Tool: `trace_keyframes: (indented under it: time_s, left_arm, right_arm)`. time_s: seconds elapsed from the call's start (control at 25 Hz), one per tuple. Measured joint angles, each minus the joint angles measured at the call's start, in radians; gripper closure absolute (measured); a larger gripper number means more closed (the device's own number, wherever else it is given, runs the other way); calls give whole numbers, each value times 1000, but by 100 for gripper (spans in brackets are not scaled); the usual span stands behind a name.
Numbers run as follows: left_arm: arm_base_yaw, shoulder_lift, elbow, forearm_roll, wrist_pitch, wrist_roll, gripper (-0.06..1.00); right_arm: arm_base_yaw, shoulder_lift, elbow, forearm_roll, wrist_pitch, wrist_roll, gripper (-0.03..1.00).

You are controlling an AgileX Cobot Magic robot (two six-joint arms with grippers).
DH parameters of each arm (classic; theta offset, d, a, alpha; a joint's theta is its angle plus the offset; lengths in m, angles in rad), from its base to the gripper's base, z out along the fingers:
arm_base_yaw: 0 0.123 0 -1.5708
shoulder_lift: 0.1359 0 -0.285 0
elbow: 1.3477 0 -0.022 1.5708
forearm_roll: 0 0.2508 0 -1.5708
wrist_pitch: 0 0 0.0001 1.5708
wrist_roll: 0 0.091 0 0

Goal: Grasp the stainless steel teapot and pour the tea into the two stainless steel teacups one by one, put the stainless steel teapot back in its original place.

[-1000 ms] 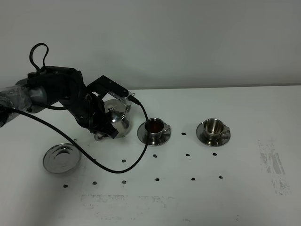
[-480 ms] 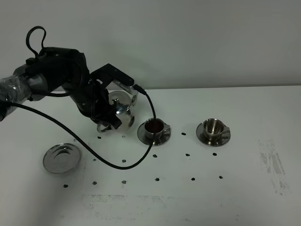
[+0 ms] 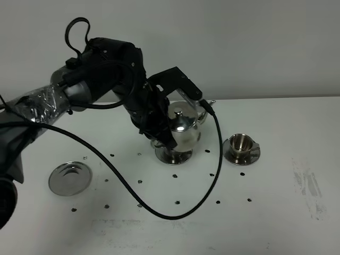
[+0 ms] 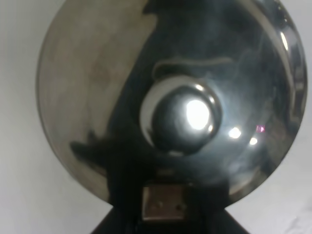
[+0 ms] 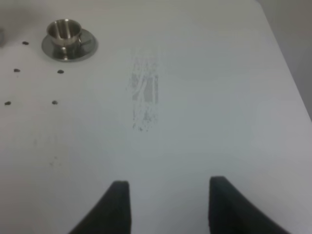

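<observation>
White tabletop is stretching out in front of me, with small black dots (image 3: 177, 202) scattered toward its near edge and a grey scuff (image 3: 305, 183) toward its right edge. Near that scuff the right gripper (image 5: 168, 204) is hanging over the surface, jaws partly open and holding nothing. Toward the left edge the flat round saucer (image 3: 69, 178) is lying by itself, well apart from the pot. Farther in, around the middle of the table, the left gripper (image 3: 162, 130) is clamping the stainless steel teapot (image 3: 185, 130) from its left side and holding it roughly upright above one cup saucer (image 3: 172, 156). The pot is hiding that saucer's cup, and I cannot tell whether they are touching. Its spout (image 3: 209, 102) is pointing toward the far right corner, and its knobbed lid (image 4: 183, 117) is filling the left wrist view. Just beside it, toward the right edge, the second teacup (image 3: 241, 141) is sitting on its own saucer (image 3: 241, 155), bare steel showing inside. A black cable (image 3: 212, 159) is looping down from the arm, and a plain pale wall (image 3: 239, 48) is rising beyond the far edge.
</observation>
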Motion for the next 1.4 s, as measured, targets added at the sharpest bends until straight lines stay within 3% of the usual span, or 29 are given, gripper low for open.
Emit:
trace_keyframes:
  time_s: [0.2,0.48,0.68,1.16,1.4]
  left_arm:
    - [-55,57,-81,-12,31,12,69]
    - [-73,273,-481,45,166,29,69]
    - [-57,393,-716,94,188,91,69]
    - [-25,426,-747,175,188,456,69]
    - [-22,426,-748,185,174,686,69]
  right_arm:
    - [0,0,0,0,0,0,58]
    - [0,0,0,0,0,0,58]
    - [0,0,0,0,0,0,58]
    - [0,0,0,0,0,0,58]
    - [0,0,0,0,0,0,58]
